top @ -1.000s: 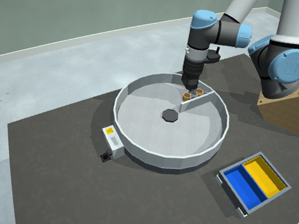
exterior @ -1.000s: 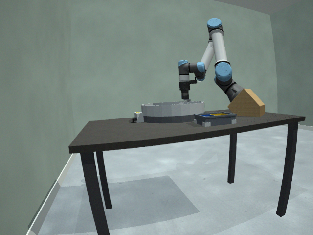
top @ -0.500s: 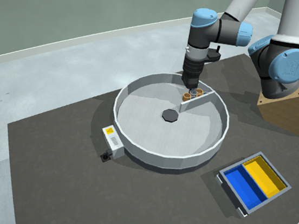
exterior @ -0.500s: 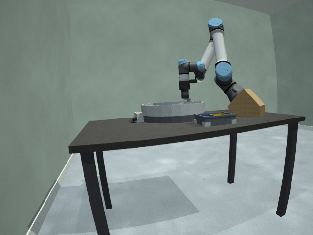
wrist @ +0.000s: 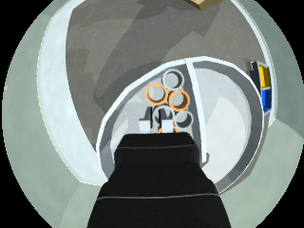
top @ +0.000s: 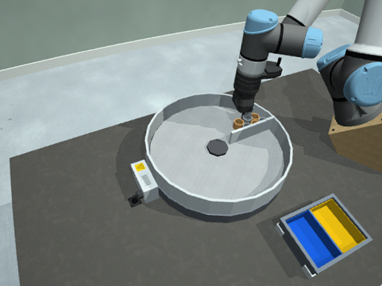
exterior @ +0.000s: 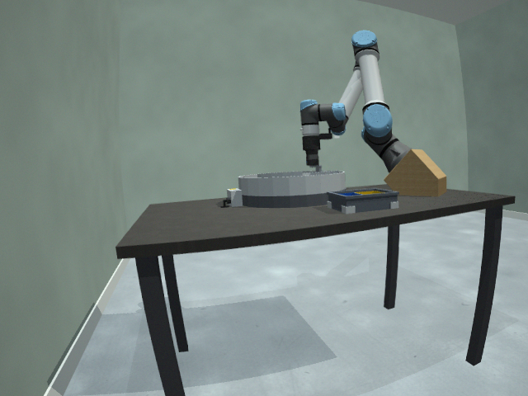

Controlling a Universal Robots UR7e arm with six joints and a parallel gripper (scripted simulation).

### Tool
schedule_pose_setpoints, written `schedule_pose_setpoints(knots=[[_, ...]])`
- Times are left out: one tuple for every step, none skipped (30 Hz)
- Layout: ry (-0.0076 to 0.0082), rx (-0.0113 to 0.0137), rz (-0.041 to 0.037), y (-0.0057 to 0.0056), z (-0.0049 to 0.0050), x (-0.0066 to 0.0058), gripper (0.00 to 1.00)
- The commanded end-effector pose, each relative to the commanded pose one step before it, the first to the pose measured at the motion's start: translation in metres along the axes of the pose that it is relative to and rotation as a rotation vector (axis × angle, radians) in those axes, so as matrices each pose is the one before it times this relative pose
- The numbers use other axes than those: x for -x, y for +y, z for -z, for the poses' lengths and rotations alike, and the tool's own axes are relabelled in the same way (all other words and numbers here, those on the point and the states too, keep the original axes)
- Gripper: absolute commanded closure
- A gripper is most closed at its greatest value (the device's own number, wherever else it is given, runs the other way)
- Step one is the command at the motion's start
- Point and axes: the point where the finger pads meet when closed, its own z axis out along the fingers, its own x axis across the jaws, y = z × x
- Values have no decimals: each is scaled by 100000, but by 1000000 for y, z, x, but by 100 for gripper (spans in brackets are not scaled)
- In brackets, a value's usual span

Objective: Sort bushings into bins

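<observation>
A grey walled turntable (top: 218, 152) holds a cluster of bushings at its far side, beside a radial divider wall (top: 250, 129). My gripper (top: 247, 115) reaches straight down into this cluster and is shut on a steel bushing (top: 247, 117). In the wrist view my gripper (wrist: 162, 121) sits on that grey ring. Bronze bushings (top: 239, 123) (top: 255, 117) stand next to it, and show in the wrist view (wrist: 155, 94) (wrist: 179, 98). Two more steel bushings (wrist: 171, 79) (wrist: 184, 120) stand close by. The blue bin (top: 311, 237) and yellow bin (top: 336, 223) sit side by side at the front right.
A black hub (top: 216, 147) marks the turntable's centre. A small white control box (top: 144, 180) stands against the turntable's front left rim. The arm's wooden wedge base (top: 368, 137) stands at the right. The dark table (exterior: 298, 217) ends a little beyond the bins.
</observation>
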Motion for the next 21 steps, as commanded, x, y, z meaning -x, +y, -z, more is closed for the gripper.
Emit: schedule_pose_setpoints(knots=[[-20, 95, -22, 296, 1639, 100, 100], [0, 0, 0, 0, 0, 0, 100], [0, 0, 0, 0, 605, 0, 100], [0, 0, 0, 0, 605, 0, 100], [0, 0, 0, 0, 605, 0, 100], [0, 0, 0, 0, 605, 0, 100], [0, 0, 0, 0, 605, 0, 100], [0, 0, 0, 0, 0, 0, 100], [0, 0, 0, 0, 0, 0, 100], [0, 0, 0, 0, 0, 0, 100], [0, 0, 0, 0, 0, 0, 100], [0, 0, 0, 0, 0, 0, 100], [0, 0, 0, 0, 0, 0, 100], [0, 0, 0, 0, 0, 0, 100], [-2, 6, 0, 11, 413, 7, 100], [0, -1, 0, 0, 621, 0, 100], [0, -1, 0, 0, 621, 0, 100], [0, -1, 0, 0, 621, 0, 100], [0, -1, 0, 0, 621, 0, 100], [0, 0, 0, 0, 0, 0, 100], [0, 0, 0, 0, 0, 0, 100]])
